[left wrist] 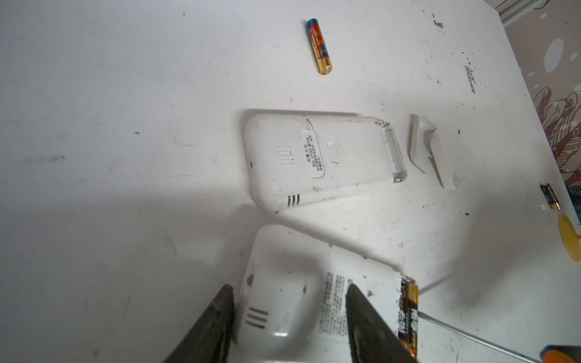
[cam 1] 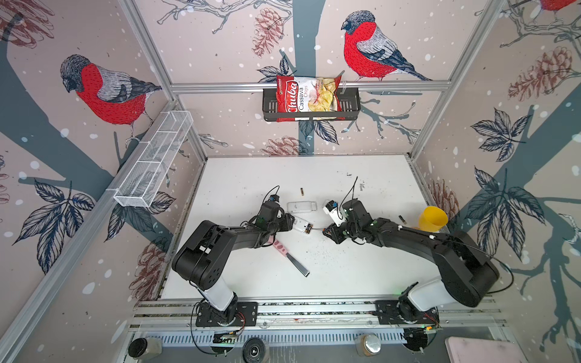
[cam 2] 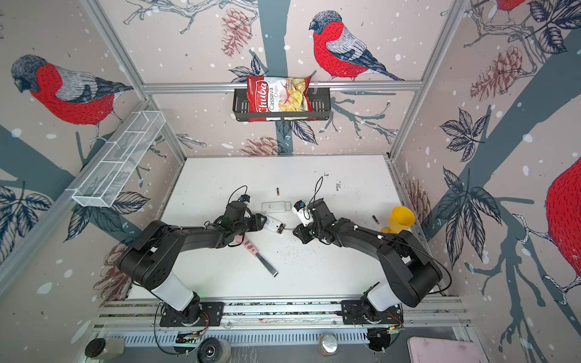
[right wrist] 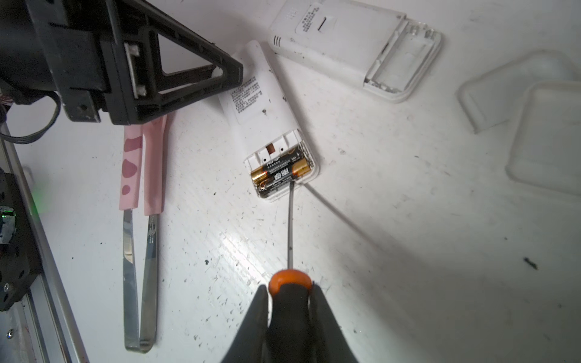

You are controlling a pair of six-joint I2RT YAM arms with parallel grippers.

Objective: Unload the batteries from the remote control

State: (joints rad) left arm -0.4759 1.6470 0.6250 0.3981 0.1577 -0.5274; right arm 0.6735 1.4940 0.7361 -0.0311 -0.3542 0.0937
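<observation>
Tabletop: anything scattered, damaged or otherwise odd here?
One loose battery lies beyond the empty remote; a second battery lies beside the yellow cup. Two white covers sit detached near that remote. Dark specks mark the table.

Screwdriver [right wrist: 290, 283] handle mostly buried between my right fingers [right wrist: 251, 327]. Tweezers [right wrist: 130, 163] tops hidden under my left arm [right wrist: 78, 56]. Covers [right wrist: 547, 135] blurred. Loaded remote [left wrist: 283, 298] cut by frame edge.

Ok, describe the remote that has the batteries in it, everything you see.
White plastic remote, on the table, back up, printed label on it. Cover off: two black-and-gold batteries lie side by side in the open bay. The left gripper is open at its other end; the tip of the screwdriver in the right gripper meets the bay's edge.
</observation>
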